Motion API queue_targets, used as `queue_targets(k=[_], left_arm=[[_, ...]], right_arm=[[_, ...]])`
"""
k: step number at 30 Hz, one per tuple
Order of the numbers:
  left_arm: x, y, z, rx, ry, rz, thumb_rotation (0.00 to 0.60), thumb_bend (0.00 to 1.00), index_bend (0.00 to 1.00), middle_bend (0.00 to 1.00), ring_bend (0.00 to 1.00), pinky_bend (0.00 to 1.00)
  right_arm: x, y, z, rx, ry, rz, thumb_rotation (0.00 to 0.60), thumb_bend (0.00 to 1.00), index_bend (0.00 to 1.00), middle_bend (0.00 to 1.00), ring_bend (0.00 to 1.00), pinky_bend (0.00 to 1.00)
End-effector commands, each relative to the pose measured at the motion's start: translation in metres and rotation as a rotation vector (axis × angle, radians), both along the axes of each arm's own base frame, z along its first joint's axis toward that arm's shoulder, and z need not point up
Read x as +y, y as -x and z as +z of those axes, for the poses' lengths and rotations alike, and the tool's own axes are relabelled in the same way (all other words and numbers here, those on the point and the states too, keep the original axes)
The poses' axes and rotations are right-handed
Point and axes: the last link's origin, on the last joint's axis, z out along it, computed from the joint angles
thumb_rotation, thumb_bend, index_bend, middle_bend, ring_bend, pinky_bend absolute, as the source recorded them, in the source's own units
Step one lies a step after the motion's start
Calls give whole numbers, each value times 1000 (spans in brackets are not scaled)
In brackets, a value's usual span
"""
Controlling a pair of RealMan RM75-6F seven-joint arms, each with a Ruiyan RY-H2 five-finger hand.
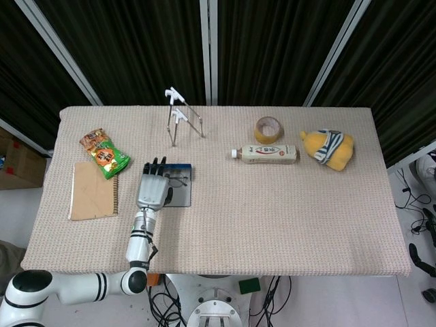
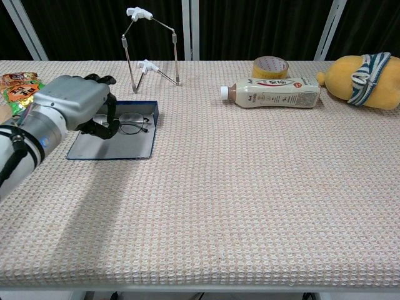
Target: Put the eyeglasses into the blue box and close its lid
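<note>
The left hand (image 2: 75, 109), fingers curled over the eyeglasses (image 2: 128, 124) but seemingly holding nothing, could drag them off the blue box (image 2: 115, 140) toward nine o'clock.

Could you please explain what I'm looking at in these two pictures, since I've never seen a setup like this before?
It is a two-armed robot at a table. One picture looks down from its head, the other forward from its chest. Only its left hand shows, poised over the open blue box where the eyeglasses lie; whether it grips them is unclear. Also on the table: a wire stand, snack bag, notebook, bottle, tape roll and yellow plush toy.
</note>
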Motion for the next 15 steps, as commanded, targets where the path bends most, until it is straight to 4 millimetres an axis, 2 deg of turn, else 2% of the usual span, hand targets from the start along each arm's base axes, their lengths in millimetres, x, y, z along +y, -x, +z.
queue_targets(k=[1,6,15], left_arm=[[-1,5,-2,6,22,8,349,455,405,0,0,136],[1,9,-4,48,49,9,257,455,276,0,0,129],[5,13,-4,103,38,36,249,455,314,0,0,128]], right_arm=[[0,0,0,1,1,-1,600,445,0,0,0,0],[0,-1,2,6,8,-1,600,445,0,0,0,0],[-1,-2,1,10,9,-6,600,448,0,0,0,0]])
